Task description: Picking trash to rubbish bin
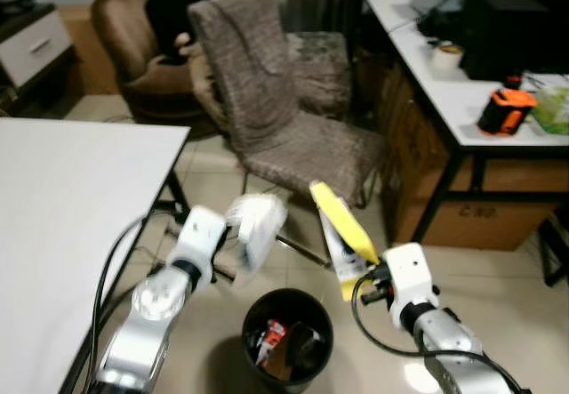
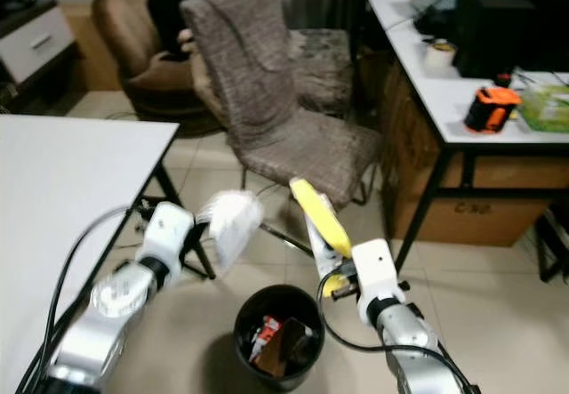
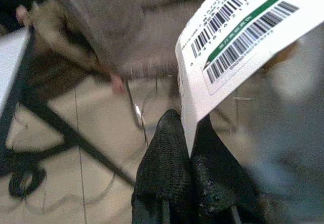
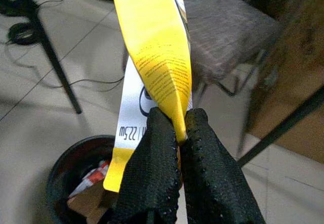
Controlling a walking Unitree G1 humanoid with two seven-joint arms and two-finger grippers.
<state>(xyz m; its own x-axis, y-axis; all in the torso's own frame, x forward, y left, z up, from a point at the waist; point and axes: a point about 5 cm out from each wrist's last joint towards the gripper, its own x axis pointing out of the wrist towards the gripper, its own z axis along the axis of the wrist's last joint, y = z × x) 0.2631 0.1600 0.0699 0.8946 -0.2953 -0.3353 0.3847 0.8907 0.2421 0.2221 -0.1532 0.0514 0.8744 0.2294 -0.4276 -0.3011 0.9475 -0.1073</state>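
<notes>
over the black rubbish bin on the tiled floor, both arms hold trash that has not yet been let go. the left end effector is clamped on a white barcoded wrapper, up and to the bin's left. the right end effector is pinched shut on a yellow and white packet, above the bin's right rim. the bin already holds a few scraps, so by my reading part of the job is done and two drops remain. blur softens the wrapper, the scraps are too dark to name, and a person on the armchair is cut off at the top.
</notes>
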